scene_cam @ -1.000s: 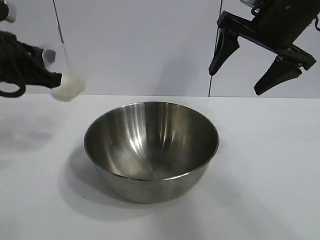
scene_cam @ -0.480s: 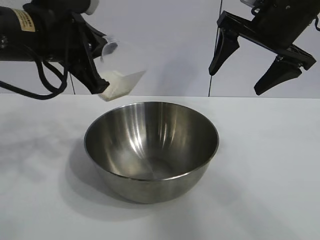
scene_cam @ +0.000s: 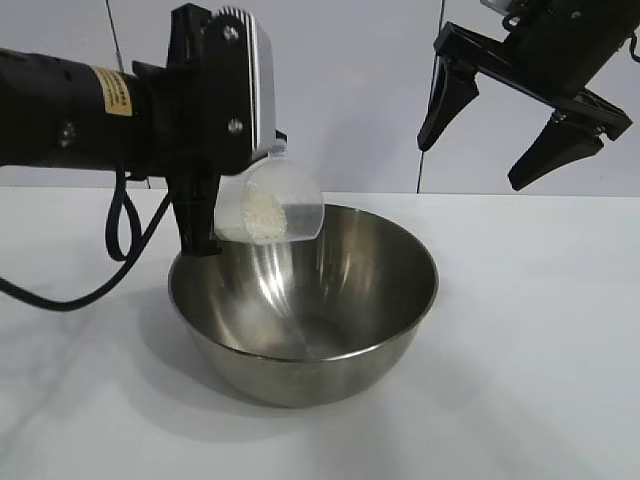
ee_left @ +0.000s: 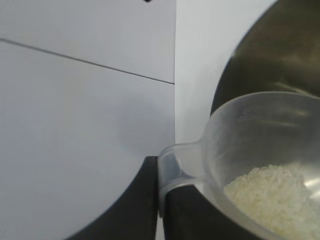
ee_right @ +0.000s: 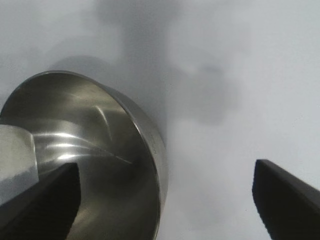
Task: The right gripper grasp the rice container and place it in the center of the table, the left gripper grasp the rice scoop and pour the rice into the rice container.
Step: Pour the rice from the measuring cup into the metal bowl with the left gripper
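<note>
The rice container (scene_cam: 303, 300), a shiny steel bowl, stands on the white table (scene_cam: 540, 330) near its middle. My left gripper (scene_cam: 200, 225) is shut on the side handle of the rice scoop (scene_cam: 270, 205), a clear plastic cup held tilted over the bowl's left rim. A heap of white rice (scene_cam: 262, 215) lies inside the scoop. The left wrist view shows the fingers (ee_left: 161, 165) pinching the handle, the scoop (ee_left: 260, 130), the rice (ee_left: 280, 195) and the bowl (ee_left: 280, 50) beyond. My right gripper (scene_cam: 470, 165) hangs open, high above the table to the right of the bowl, with nothing in it. Below it is bare white table.
White wall panels stand behind the table. The left arm's black cable (scene_cam: 100, 270) loops down in the air left of the bowl. Bare white table (ee_right: 225, 100) lies to the right of the bowl.
The left arm has swung in from the far left with the scoop, which now sits tilted over the bowl's left rim. The right gripper has not moved.
</note>
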`<action>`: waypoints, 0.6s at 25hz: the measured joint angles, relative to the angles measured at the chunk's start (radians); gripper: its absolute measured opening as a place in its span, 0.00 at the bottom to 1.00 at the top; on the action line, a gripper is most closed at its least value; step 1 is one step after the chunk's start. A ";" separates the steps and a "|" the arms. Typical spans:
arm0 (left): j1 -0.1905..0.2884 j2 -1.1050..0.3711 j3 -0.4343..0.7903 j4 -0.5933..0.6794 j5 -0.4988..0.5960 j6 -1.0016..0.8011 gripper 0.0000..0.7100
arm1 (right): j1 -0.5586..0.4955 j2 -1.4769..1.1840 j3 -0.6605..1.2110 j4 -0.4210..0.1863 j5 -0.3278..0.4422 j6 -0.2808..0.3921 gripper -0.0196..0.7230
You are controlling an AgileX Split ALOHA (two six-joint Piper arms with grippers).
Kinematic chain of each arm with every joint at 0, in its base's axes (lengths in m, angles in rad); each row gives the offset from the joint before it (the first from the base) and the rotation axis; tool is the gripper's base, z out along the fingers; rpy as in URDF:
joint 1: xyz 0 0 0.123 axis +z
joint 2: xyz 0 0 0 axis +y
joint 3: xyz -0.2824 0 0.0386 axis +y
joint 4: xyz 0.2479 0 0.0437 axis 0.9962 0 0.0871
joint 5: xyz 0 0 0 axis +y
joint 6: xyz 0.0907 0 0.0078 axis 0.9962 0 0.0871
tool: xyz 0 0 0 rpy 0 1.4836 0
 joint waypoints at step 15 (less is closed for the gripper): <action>0.000 0.044 -0.053 0.222 -0.099 0.395 0.01 | 0.000 0.000 0.000 0.000 0.016 0.000 0.89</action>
